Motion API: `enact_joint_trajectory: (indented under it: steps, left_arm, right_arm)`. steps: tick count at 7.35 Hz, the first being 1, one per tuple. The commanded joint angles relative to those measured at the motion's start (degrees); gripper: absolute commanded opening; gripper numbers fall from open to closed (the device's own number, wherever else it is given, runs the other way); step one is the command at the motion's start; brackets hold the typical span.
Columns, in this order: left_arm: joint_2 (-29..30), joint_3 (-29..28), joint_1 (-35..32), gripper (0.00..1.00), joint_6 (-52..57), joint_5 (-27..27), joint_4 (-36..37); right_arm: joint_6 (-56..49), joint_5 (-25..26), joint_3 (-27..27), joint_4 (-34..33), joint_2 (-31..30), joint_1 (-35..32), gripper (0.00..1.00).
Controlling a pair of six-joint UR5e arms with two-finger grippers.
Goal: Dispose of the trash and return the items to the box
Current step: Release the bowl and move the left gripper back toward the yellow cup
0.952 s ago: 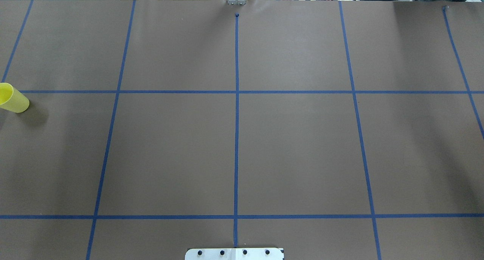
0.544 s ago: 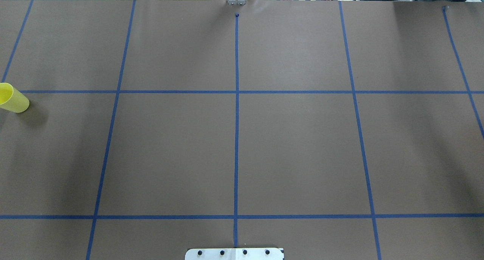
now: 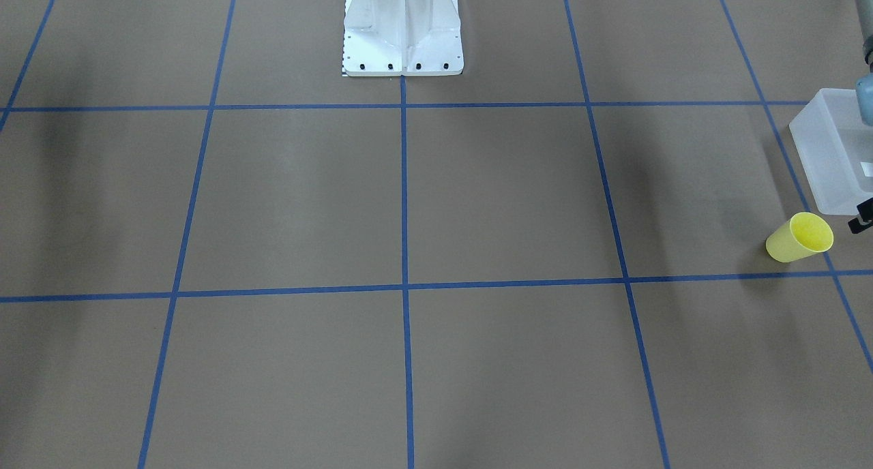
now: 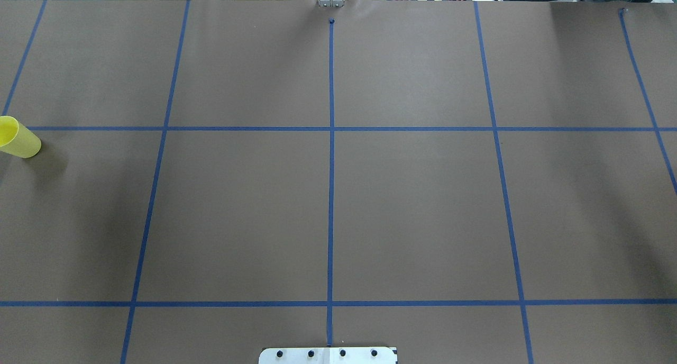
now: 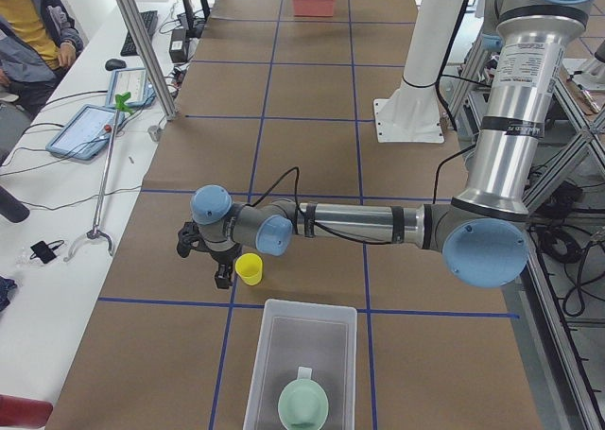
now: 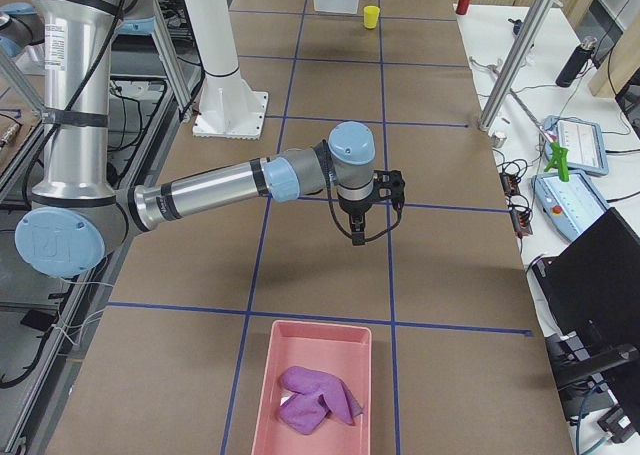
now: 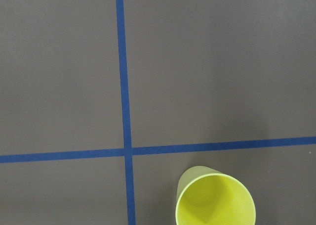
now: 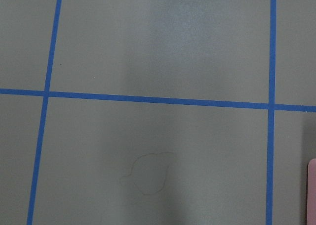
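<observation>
A bright yellow cup (image 3: 799, 237) stands upright on the brown table near the robot's far left, mouth up; it also shows in the overhead view (image 4: 18, 137), the exterior left view (image 5: 249, 268) and the left wrist view (image 7: 216, 198). The translucent white box (image 5: 302, 345) stands close beside it and holds a pale green cup (image 5: 302, 404). My left gripper (image 5: 223, 277) hangs just beside the yellow cup, apart from it; I cannot tell if it is open or shut. My right gripper (image 6: 357, 237) hangs above bare table on the far side; I cannot tell its state.
A pink tray (image 6: 315, 395) with a purple cloth (image 6: 315, 403) stands at the table's right end. The white robot pedestal (image 3: 402, 26) stands at the middle of the robot-side edge. Blue tape lines divide the brown table cover. Tablets and cables lie beyond the operators' edge.
</observation>
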State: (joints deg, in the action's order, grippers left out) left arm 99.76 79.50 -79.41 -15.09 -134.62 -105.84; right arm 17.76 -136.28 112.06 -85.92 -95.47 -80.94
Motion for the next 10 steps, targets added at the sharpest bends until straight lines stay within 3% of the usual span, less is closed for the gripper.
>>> enact_joint_trajectory:
  steps: [1,6,7,8,9,10]
  left_arm:
    - [-0.09,-2.23,4.16,0.95,-4.31,2.24,-4.96]
    - [-1.15,-6.98,5.23,0.92,-4.33,3.05,-11.12]
    - [-1.06,-8.38,5.49,0.84,-4.50,3.05,-12.62]
    - [-1.06,-8.22,5.93,0.48,-6.51,3.05,-12.81]
    - [-0.89,-7.96,6.11,0.00,-8.09,2.70,-12.81]
    - [-0.80,-7.70,6.37,0.00,-8.20,2.44,-12.81]
  right_arm:
    - [0.08,-0.04,0.00,0.14,-0.24,0.08,1.00]
    - [0.08,-0.04,0.00,0.14,-0.33,0.17,1.00]
    - [0.08,-0.04,0.00,0.14,-0.33,0.17,1.00]
    - [0.08,-0.04,0.00,0.14,-0.33,0.17,1.00]
    - [0.08,-0.04,0.00,0.14,-0.33,0.17,1.00]
    - [0.08,-0.04,0.00,0.14,-0.33,0.17,1.00]
